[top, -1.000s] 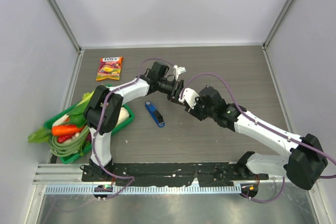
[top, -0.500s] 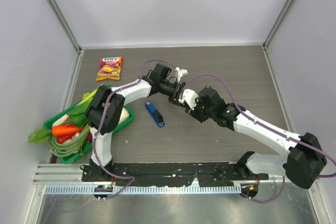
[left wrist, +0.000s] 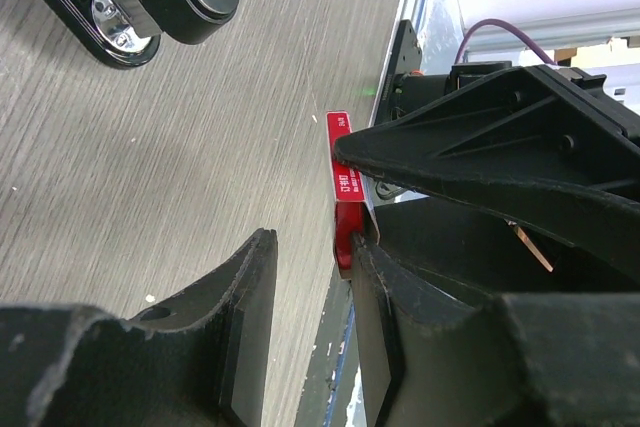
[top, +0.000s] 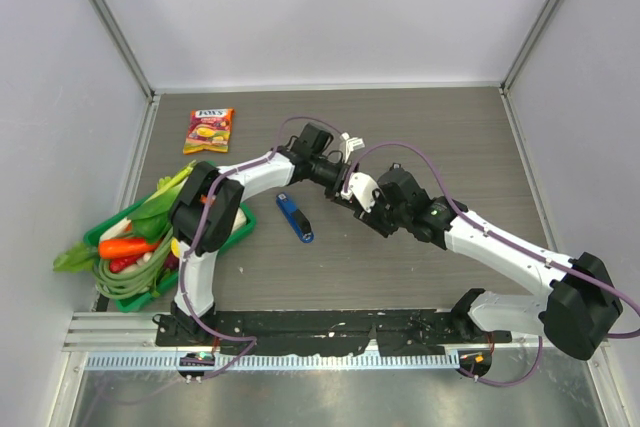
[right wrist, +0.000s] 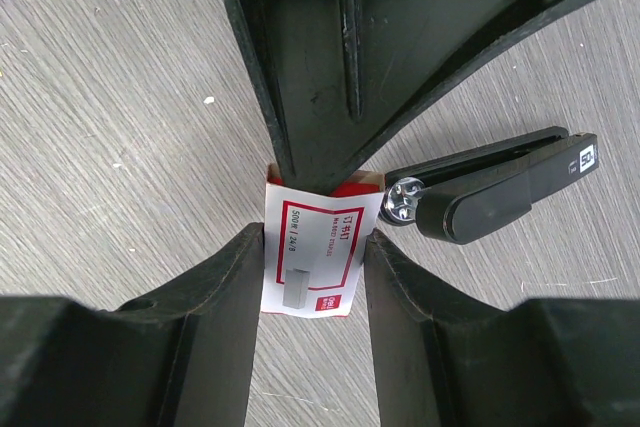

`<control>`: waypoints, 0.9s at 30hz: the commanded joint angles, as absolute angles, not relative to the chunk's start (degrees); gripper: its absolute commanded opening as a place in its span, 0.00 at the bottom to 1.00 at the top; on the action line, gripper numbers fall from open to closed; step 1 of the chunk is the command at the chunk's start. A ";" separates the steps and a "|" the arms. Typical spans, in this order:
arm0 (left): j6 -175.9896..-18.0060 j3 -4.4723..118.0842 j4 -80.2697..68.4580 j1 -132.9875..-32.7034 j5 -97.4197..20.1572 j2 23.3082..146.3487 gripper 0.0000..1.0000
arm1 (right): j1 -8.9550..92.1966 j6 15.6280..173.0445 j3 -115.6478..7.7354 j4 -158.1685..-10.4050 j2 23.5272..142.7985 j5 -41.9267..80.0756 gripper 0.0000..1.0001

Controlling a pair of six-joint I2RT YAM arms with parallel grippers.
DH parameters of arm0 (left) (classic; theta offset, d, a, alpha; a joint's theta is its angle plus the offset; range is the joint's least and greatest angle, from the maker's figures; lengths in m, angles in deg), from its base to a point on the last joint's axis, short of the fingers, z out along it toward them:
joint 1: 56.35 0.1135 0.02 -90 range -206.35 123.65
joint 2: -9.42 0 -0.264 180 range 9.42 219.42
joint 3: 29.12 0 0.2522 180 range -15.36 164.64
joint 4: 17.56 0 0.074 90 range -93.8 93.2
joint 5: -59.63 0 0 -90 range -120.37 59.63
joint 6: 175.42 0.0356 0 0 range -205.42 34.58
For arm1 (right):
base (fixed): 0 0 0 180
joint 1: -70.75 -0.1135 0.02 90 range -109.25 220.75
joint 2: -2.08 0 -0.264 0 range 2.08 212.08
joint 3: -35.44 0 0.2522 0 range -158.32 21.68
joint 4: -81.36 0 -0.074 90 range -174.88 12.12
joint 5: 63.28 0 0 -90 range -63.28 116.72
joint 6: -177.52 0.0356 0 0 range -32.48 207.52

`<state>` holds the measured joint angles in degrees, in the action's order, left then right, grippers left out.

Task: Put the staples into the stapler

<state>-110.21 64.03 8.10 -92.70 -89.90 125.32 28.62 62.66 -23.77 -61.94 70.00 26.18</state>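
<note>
The right claw point(right wrist: 313, 242) pinched the red-and-white box point(right wrist: 322, 272) at mid-table. The left claw point(left wrist: 312, 245) stood parted, one finger against the box's end. The black stapler point(right wrist: 495, 187) lay on the table point(right wrist: 120, 97) just beside, at the box's 3 o'clock.

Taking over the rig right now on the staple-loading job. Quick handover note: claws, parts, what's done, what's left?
Left claw: open. It is at the top end of the staple box, with the box edge beside one finger, not clamped.
Right claw: shut on the staple box, gripping its two sides.
Stapler: black, lying on the table just beside the box, with no claw on it.
Staples: no loose strip in view, presumably inside the box.
Done: box gripped, both claws at it.
Left: get a strip out, open the stapler, load it, close it.
</note>
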 commanded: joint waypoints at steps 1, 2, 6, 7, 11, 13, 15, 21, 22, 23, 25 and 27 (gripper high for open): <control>-108.62 65.23 9.65 -95.90 -89.78 127.11 0.39 | 28.21 63.79 -28.33 -74.51 68.62 24.34 0.42; -108.71 65.32 9.73 -96.07 -89.87 127.11 0.39 | 28.21 63.97 -28.33 -74.60 68.62 24.60 0.43; -108.71 65.67 9.91 -96.51 -90.75 127.72 0.41 | 28.21 64.23 -28.33 -75.30 68.62 24.96 0.43; -108.62 65.85 9.91 -96.60 -90.92 127.90 0.41 | 28.30 64.32 -28.33 -75.48 68.79 24.96 0.43; -108.53 66.20 10.17 -96.78 -91.28 128.25 0.41 | 28.30 64.67 -28.33 -76.00 68.79 25.22 0.43; -108.62 66.20 10.26 -96.78 -91.45 128.51 0.41 | 28.21 64.93 -28.42 -76.79 68.79 25.66 0.43; -108.62 66.29 10.26 -96.86 -91.63 128.51 0.40 | 28.12 65.11 -28.51 -76.97 69.05 25.75 0.43; -109.41 66.46 9.73 -96.86 -92.95 128.43 0.19 | 28.12 64.85 -28.24 -76.71 69.93 26.19 0.43; -109.41 66.38 9.73 -96.78 -93.04 128.51 0.19 | 28.12 64.67 -28.07 -76.62 70.11 26.19 0.43; -109.50 66.38 9.65 -96.78 -93.04 128.51 0.18 | 28.12 64.50 -28.07 -76.45 70.20 26.28 0.44; -109.50 66.46 9.65 -96.69 -93.30 128.43 0.11 | 28.21 64.32 -27.81 -76.36 70.02 26.36 0.44; -109.33 66.29 9.73 -96.69 -93.12 128.60 0.05 | 28.21 64.05 -27.72 -76.44 69.93 26.45 0.44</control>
<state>-110.21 65.43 8.71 -93.95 -91.58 127.07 28.60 64.12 -23.77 -60.89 70.92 26.86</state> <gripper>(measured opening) 0.109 0.463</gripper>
